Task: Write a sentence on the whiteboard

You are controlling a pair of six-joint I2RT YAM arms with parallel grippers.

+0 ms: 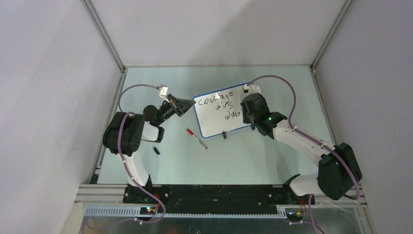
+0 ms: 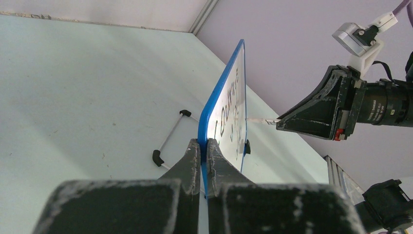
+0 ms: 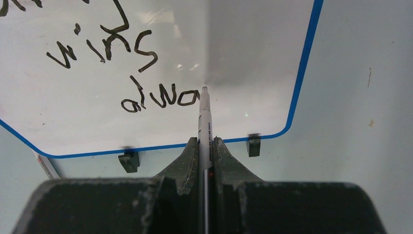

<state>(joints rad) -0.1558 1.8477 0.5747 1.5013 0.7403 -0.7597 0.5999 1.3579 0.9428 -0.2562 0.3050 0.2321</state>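
The whiteboard (image 1: 214, 126), white with a blue rim, stands tilted on the table. My left gripper (image 1: 187, 105) is shut on its left edge; in the left wrist view the fingers (image 2: 192, 161) pinch the blue rim of the whiteboard (image 2: 229, 97). Black writing (image 1: 218, 106) reads "courage wins alwa" in three lines. My right gripper (image 3: 205, 140) is shut on a white marker (image 3: 204, 112), whose tip meets the whiteboard (image 3: 243, 48) just right of the last letter (image 3: 187, 97). From above, the right gripper (image 1: 246, 113) sits at the board's right side.
A red-capped marker (image 1: 197, 138) lies on the table below the board, and a small black cap (image 1: 156, 150) lies near the left arm. Behind the board lies a thin wire piece with black ends (image 2: 168, 139). Grey walls close in the table on three sides.
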